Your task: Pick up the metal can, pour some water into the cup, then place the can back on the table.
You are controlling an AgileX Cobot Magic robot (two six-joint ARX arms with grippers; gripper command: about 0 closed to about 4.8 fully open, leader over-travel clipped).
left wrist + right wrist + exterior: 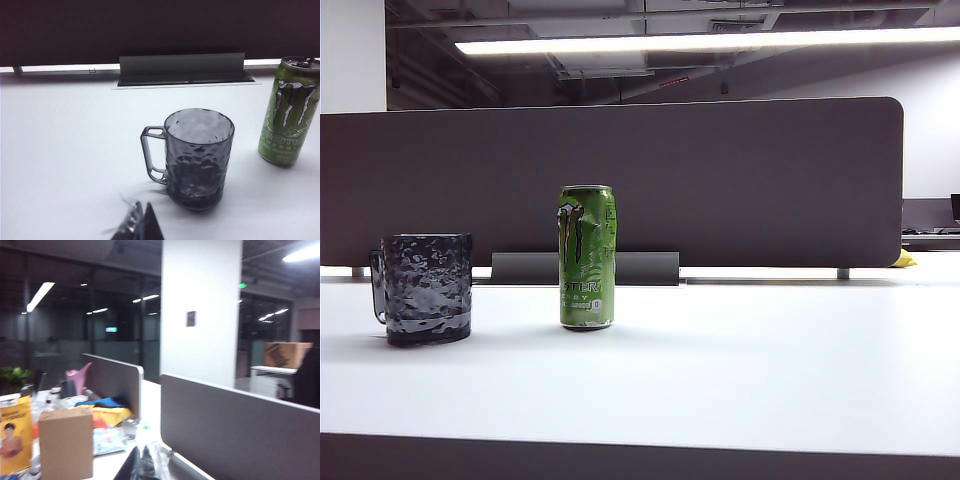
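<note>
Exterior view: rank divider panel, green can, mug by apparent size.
1. Divider panel, by far the largest.
2. Green can, taller but slimmer.
3. Mug, shorter and wider.
Can versus mug is close in apparent area; both stand at similar depth.

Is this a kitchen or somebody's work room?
Probably an open office, not a kitchen: grey desk dividers, long ceiling lights, and cluttered desks with a cardboard box. Both grippers' jaws are shut and empty.

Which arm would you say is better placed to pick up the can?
Left, probably: its gripper hovers near the mug with the can beside it. The right gripper, shut, faces the office, away from the table.
</note>
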